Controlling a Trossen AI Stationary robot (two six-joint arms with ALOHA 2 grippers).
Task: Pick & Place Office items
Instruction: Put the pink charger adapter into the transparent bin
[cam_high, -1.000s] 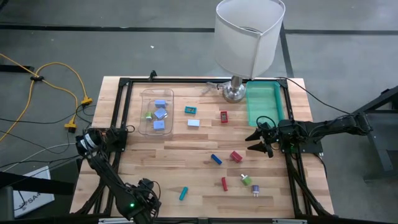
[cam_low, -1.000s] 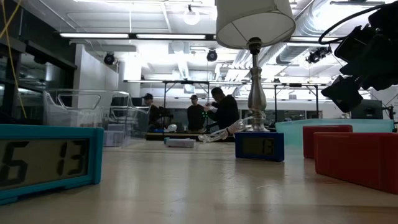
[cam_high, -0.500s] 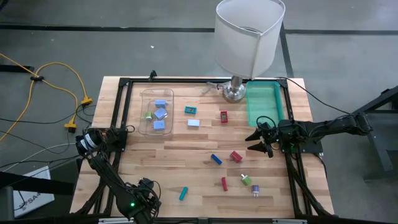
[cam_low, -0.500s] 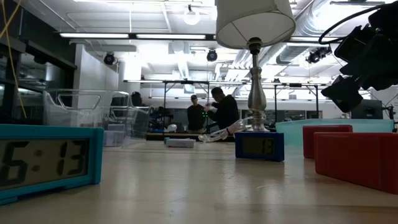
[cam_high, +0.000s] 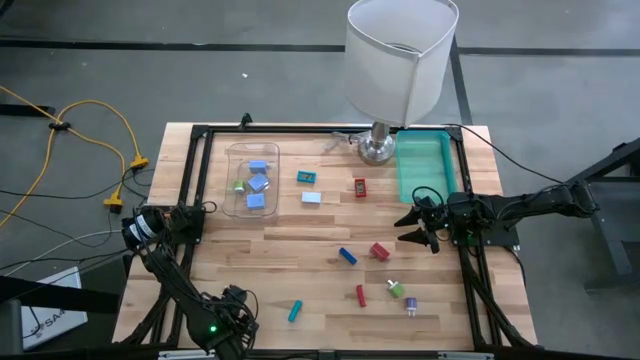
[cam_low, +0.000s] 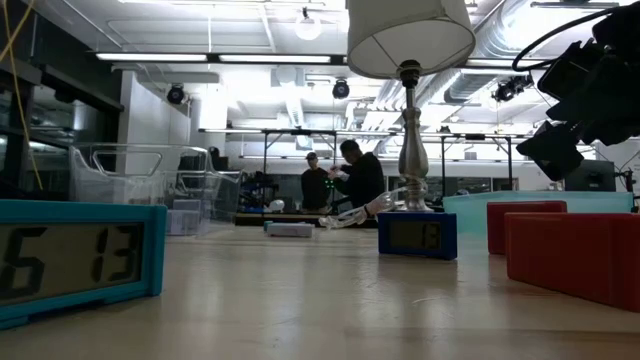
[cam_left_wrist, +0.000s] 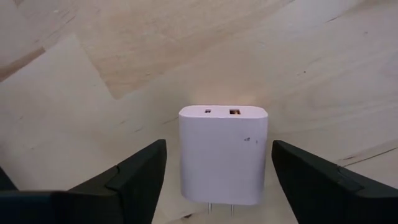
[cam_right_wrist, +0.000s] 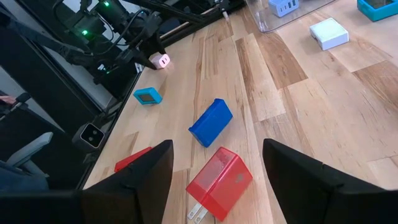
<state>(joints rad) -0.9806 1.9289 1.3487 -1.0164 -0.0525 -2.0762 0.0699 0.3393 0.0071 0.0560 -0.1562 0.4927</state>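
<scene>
nothing on the surface (cam_high: 300, 240) has moved since the earlier frames, and both arms stay where they were; in the room behind, one of the three people seen earlier is gone from view. the left gripper (cam_left_wrist: 214, 171) sits at the near left corner, fingers spread wide around a white charger (cam_left_wrist: 224, 152) lying between them, not touching it. the right gripper (cam_high: 412, 229) hovers at the right edge, released and holding nothing. just to its left lie a red block (cam_high: 380, 251) and a dark blue block (cam_high: 347, 256). a clear tray (cam_high: 237, 180) at the far left holds light blue blocks (cam_high: 256, 183). a teal piece (cam_high: 295, 311) lies near the front edge. the lamp (cam_high: 398, 60) stands at the far side beside a green bin (cam_high: 425, 165).
</scene>
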